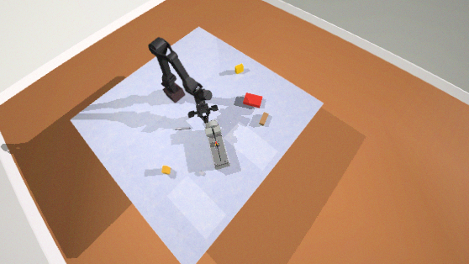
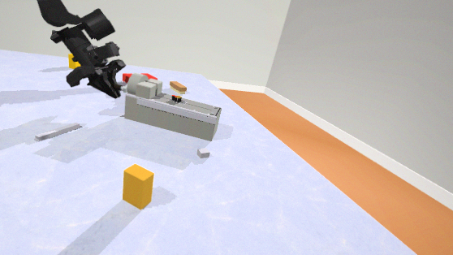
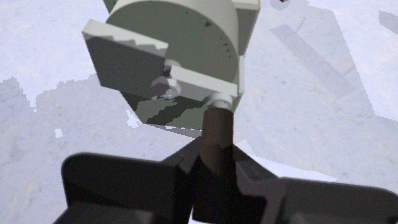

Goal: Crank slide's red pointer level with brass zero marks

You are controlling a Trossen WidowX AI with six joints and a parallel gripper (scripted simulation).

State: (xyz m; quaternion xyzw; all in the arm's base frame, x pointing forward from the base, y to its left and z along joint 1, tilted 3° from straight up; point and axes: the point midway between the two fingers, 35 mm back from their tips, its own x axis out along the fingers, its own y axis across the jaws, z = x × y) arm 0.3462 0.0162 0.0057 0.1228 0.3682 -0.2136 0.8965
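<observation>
The grey machine [image 1: 223, 162] [image 2: 168, 121] is a long box with a rounded housing [image 2: 137, 83] [image 3: 175, 25] at its arm-side end. The slide's small red, black and yellow pointer piece [image 1: 216, 144] [image 2: 176, 98] sits on top, around mid-length; the brass zero marks are too small to make out, so its level against them cannot be told. The pale crank arm [image 3: 202, 83] runs from the hub to the right in the wrist view. Its brown handle [image 3: 218, 125] points toward me. My gripper [image 1: 206, 120] [image 2: 119, 92] [image 3: 215, 160] is shut on this handle, whose far part shows beyond the fingers.
A red block [image 1: 252, 100] [image 2: 150, 76] and a brown block [image 1: 264, 118] [image 2: 178, 86] lie beyond the machine. A yellow block [image 1: 166, 170] [image 2: 138, 187] stands on the near side, another yellow block [image 1: 239, 68] far off. A grey bar [image 1: 182, 129] [image 2: 58, 132] and small grey piece [image 1: 202, 173] [image 2: 203, 153] lie nearby.
</observation>
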